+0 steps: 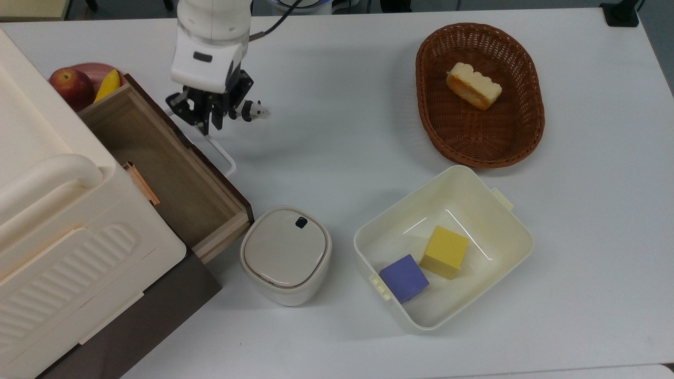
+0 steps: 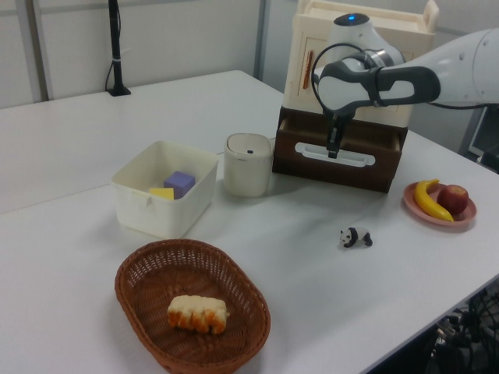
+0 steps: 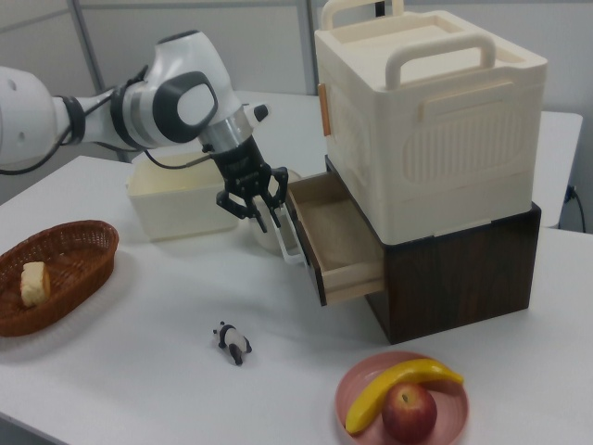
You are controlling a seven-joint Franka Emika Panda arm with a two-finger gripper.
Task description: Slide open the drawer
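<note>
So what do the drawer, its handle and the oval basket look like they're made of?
The drawer looks like wood: pale matt grain inside, dark brown front. Its handle seems smooth white plastic or painted metal; I cannot tell which. The basket looks like brown woven wicker, its weave plain to see.

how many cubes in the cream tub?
2. A purple cube sits toward the tub's bottom-left corner in the top view, and a yellow cube is just to its upper right. The tub's inside is open to view, so nothing seems hidden.

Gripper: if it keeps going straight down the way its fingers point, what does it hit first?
Probably the drawer's white handle: the gripper hangs just above it, fingers pointing down. Depth is unclear; it could pass beside the bar and meet the table.
</note>
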